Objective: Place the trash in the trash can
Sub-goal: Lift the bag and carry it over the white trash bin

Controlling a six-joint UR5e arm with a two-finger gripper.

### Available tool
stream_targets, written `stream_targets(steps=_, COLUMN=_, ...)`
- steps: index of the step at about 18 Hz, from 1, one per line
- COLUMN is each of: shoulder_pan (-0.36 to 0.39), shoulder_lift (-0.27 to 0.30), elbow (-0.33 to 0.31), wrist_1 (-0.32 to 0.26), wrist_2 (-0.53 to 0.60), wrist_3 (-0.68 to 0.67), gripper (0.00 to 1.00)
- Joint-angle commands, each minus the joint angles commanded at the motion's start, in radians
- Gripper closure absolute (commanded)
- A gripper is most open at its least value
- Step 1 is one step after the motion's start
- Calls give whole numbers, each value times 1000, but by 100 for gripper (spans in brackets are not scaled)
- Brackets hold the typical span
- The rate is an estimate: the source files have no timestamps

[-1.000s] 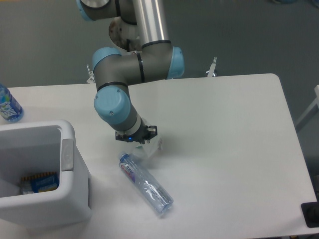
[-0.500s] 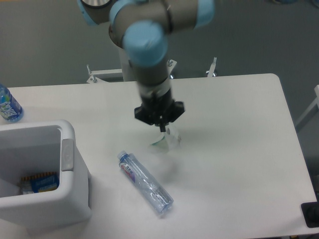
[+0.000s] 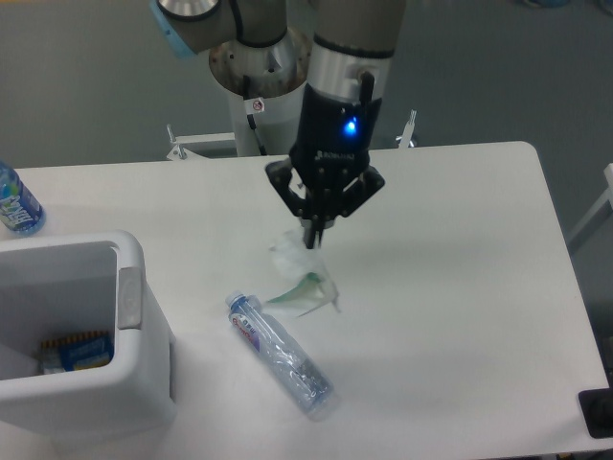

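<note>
My gripper [image 3: 314, 233] points down at a slant above the middle of the white table [image 3: 460, 287], its two fingers drawn close together and pinching the top of the crumpled plastic scrap [image 3: 299, 273]. The scrap hangs from the fingertips, translucent white at the top with a green streak lower down, and its loose tail trails toward the tabletop; I cannot tell whether that lowest edge touches the surface or floats just above it. A blue light glows on my wrist above the fingers. Just below and to the left of the scrap, the clear plastic bottle [image 3: 281, 355] lies on its side on the table, its cap end pointing toward the scrap and its blue-red label near that end, with the body running diagonally toward the near edge. Well to the left stands the white trash can [image 3: 134, 316], open at the top, with a grey patch on its rim and a small blue and orange packet [image 3: 77, 351] inside. Beyond it, at the far left edge, a second bottle with a blue label [image 3: 16, 202] stands partly out of view.
</note>
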Motion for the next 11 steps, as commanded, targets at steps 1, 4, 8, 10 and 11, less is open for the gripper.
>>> stream_targets(steps=1, shoulder_pan=-17, shoulder_lift=8, elbow=6, wrist_1=6, wrist_2=-18, wrist_3=-37, gripper=100)
stream_targets(steps=4, shoulder_pan=-52, shoulder_lift=8, elbow=9, wrist_1=41, wrist_2=-69, wrist_3=-83, gripper=100)
stream_targets(steps=8, shoulder_pan=-115, shoulder_lift=-6, elbow=12, wrist_1=89, wrist_2=-78, wrist_3=-128, gripper=100)
stream_targets(steps=10, shoulder_pan=-149, shoulder_lift=-15, elbow=15, wrist_1=94, wrist_2=-78, wrist_3=-137, gripper=100)
stream_targets(steps=11, shoulder_pan=-166, shoulder_lift=-20, elbow=18, wrist_1=94, wrist_2=-78, wrist_3=-138, gripper=100)
